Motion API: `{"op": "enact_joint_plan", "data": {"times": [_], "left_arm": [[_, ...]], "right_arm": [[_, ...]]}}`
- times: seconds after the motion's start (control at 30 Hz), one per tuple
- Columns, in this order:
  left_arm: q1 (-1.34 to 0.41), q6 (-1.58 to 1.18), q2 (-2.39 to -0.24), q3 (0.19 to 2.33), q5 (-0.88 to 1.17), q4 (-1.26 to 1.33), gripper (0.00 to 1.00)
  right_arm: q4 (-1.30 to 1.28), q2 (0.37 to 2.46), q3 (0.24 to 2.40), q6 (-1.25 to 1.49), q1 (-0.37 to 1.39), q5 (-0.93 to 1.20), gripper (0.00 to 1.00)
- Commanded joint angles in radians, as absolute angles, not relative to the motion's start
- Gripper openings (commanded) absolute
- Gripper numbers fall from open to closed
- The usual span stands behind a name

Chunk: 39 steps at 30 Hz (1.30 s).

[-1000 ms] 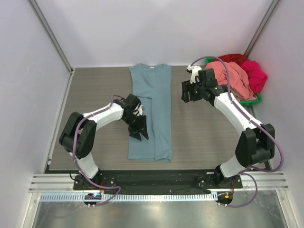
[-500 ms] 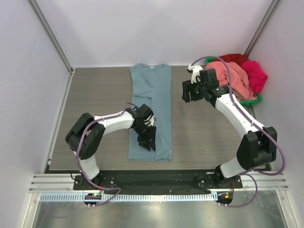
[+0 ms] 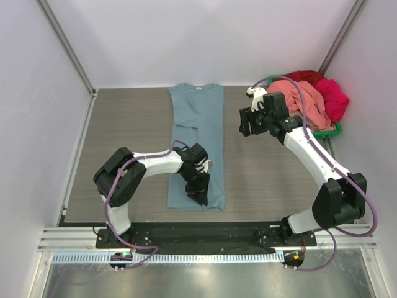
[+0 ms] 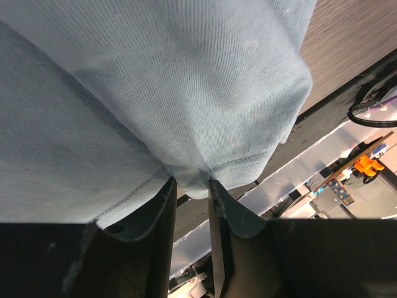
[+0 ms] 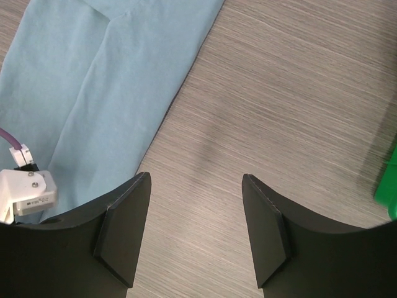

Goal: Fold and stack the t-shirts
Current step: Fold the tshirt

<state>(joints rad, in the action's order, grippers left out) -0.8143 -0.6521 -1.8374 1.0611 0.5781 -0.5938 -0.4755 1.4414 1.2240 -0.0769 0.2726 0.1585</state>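
status: dusty blue-grey cloth t-shirt [image 3: 208, 127] is lying mid-way across the grey wood-grain table [image 3: 124, 136], already folded lengthwise into a long narrow strip. small white neck label [image 3: 198, 87] is sitting at the far end, stitched hem [image 4: 245, 166] at the near edge by the arm bases.

left gripper [image 3: 200, 194] is sitting low on that hem, part-way along it. wrist view is showing its jaws narrow with a bunched bit of hem tucked between the fingertips, so it's pinching the shirt. can't tell how firm the pinch is. judging the grip is there because the next fold is calling for the hem going up toward the collar, halving the strip.

right gripper [image 3: 250, 121] is hovering over bare table just right of the strip's far half, jaws standing wide, holding nothing. guessing it's parked there to stay off the fold path.

salmon-pink cloth t-shirt [image 3: 304, 102] is heaping over the green plastic bin [image 3: 325, 131] in the far right corner, with the red cloth t-shirt [image 3: 305, 76] and magenta cloth t-shirt [image 3: 334, 98] bunched alongside. nothing stacked yet, so reading this as early in the job.

risk: a one-point pinch may be catching only the top layer, and the strip could be skewing on the lift.
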Motion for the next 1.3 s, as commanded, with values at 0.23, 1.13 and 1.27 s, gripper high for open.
{"op": "enact_joint_plan", "data": {"times": [0.23, 1.13, 1.27], "left_arm": [[-0.818, -0.666, -1.827, 1.052, 0.630, -0.548, 0.11], [-0.438, -0.653, -1.425, 0.872, 0.402, -0.785, 0.44], [-0.298, -0.690, -1.367, 0.777, 0.405, -0.776, 0.43]], "right_arm": [[-0.426, 1.387, 1.192, -0.089, 0.268, 0.155, 0.66], [-0.509, 1.243, 0.936, 0.309, 0.268, 0.369, 0.66], [-0.532, 1.224, 0.796, 0.462, 0.276, 0.538, 0.65]]}}
